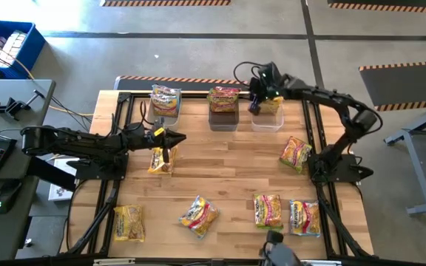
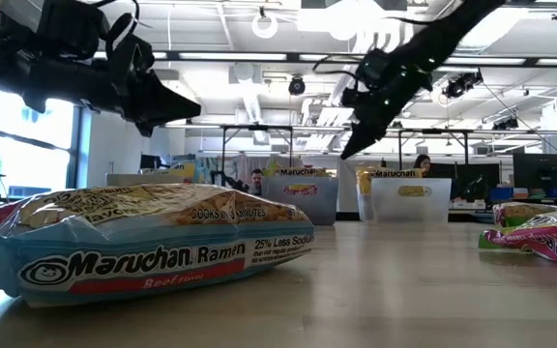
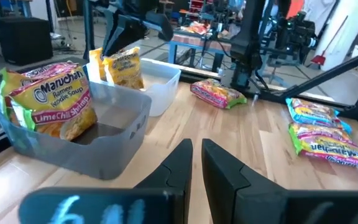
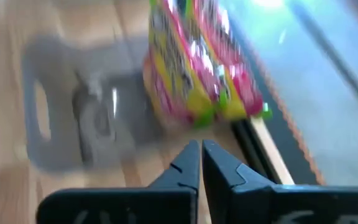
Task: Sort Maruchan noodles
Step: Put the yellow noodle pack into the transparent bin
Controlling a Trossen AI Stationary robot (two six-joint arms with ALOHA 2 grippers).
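The right claw (image 1: 255,106), closed and empty, hangs above the clear tub (image 1: 267,117) holding a yellow packet (image 3: 123,67). Moving away low, it might clip the tub's rim. The left claw (image 1: 177,137) is nearly closed, empty, above another packet (image 1: 160,159).

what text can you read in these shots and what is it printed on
"Maruchan Ramen", "Beef Flavor", "25% Less Sodium", "Cooks in 3 Minutes": blue packet nearest the low camera.
"Maruchan Ramen Noodle Soup", "Lime Chili Shrimp": pink packet in the grey tub.
"Maruchan": pink packet lying on the table.
"Maruchan": far packets in the tubs, low view.
Other print is too small or blurred.
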